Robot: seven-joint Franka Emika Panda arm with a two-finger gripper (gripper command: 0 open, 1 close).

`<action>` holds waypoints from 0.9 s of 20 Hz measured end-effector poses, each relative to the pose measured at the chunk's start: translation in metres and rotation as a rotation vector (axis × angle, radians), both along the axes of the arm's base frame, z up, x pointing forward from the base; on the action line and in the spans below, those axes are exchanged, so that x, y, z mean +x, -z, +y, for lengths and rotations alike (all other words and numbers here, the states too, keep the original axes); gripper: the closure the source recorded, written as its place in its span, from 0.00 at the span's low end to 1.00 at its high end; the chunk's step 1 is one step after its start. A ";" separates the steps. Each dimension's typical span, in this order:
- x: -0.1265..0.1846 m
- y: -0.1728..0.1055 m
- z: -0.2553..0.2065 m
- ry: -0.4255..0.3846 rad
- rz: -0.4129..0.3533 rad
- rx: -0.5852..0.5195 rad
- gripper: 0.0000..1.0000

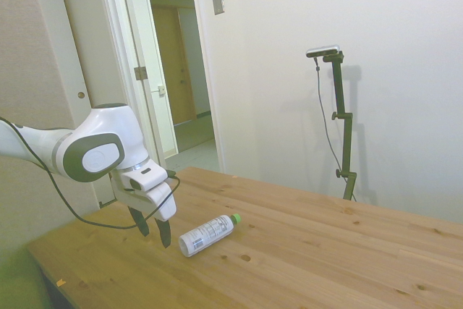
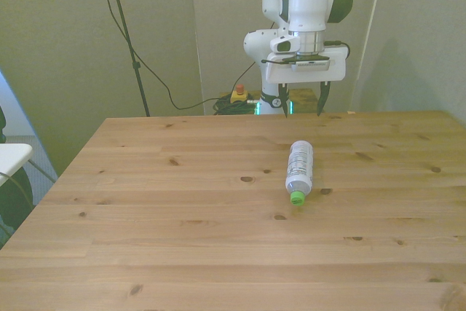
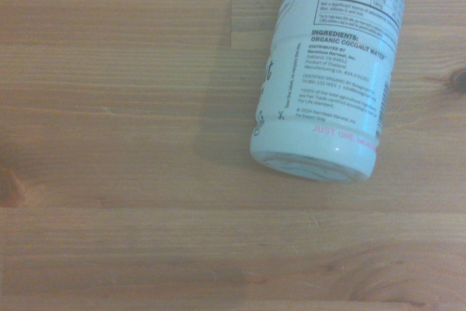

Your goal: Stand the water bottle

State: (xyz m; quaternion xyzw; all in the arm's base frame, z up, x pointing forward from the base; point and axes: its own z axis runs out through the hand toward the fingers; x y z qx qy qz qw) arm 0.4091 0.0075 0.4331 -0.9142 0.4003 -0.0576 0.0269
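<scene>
The water bottle (image 1: 207,234) lies on its side on the wooden table (image 1: 304,265), its green cap pointing away from the arm. In the front view the water bottle (image 2: 299,168) lies right of the table's middle, cap toward the camera. The wrist view shows the water bottle (image 3: 329,71) from close by, with its base end and white printed label. My gripper (image 1: 154,231) hangs open just above the table, a short way behind the bottle's base and apart from it. In the front view the gripper (image 2: 301,105) is over the far edge, fingers spread, nothing between them.
The table's far edge (image 2: 218,119) lies just under the gripper. A white wall (image 1: 347,70) and an open doorway (image 1: 181,70) stand behind the table. A white object (image 2: 11,156) sits off the front view's left edge.
</scene>
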 end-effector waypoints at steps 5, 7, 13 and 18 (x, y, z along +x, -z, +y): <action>0.005 -0.004 -0.001 0.017 -0.037 0.003 0.00; 0.013 -0.009 -0.003 0.036 -0.062 0.008 0.00; 0.070 -0.024 -0.009 0.127 -0.112 0.032 0.00; 0.134 -0.016 -0.015 0.176 -0.114 0.033 0.00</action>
